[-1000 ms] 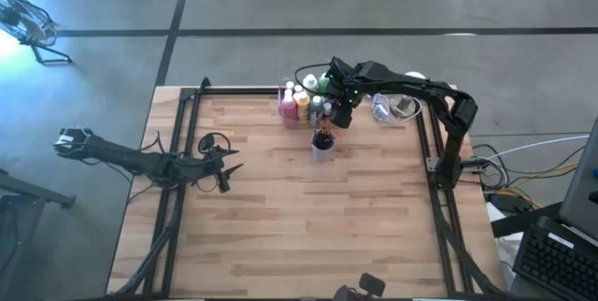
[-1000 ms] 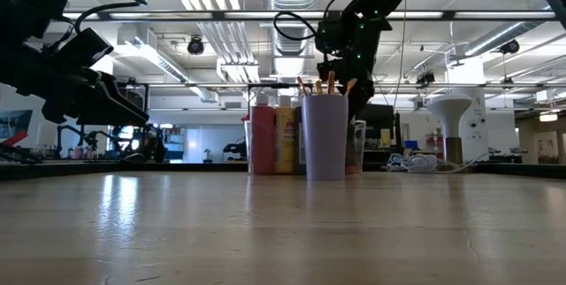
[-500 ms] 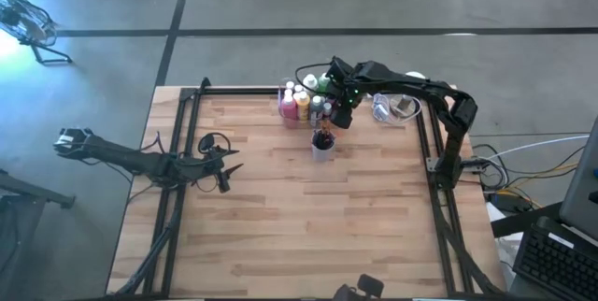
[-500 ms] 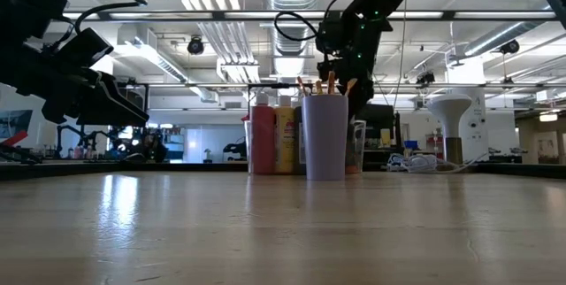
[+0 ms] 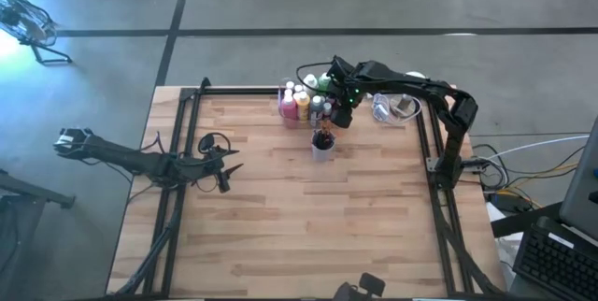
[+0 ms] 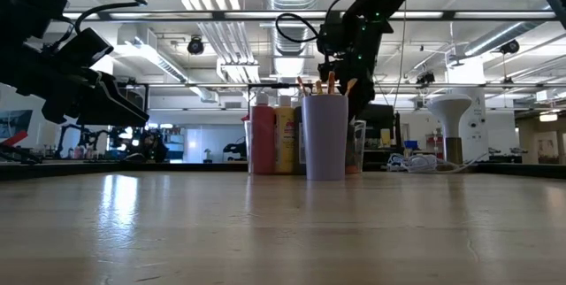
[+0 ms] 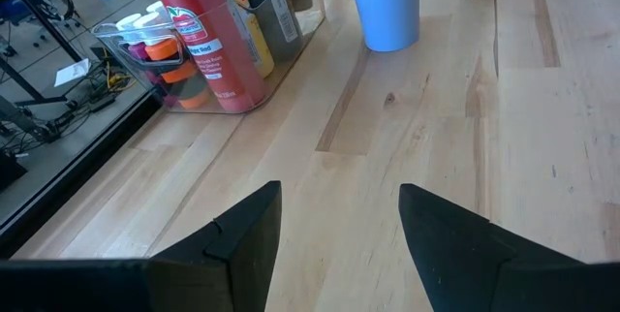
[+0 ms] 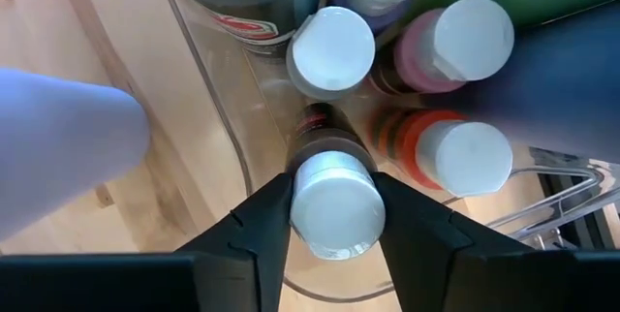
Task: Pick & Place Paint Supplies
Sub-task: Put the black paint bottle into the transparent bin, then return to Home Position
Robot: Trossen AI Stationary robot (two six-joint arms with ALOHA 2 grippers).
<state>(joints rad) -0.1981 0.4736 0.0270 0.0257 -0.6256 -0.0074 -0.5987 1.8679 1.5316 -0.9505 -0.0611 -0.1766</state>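
I work in a lab: bare ducts overhead, concrete floor, other rigs, cables beside my wooden table.

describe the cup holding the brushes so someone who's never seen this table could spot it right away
Start at the far edge of the wooden table, where paint bottles crowd a clear bin. Just in front of that bin stands a lone pale cup, apart from it. Unlike the capped bottles, it is open-topped, with brush handles sticking out.
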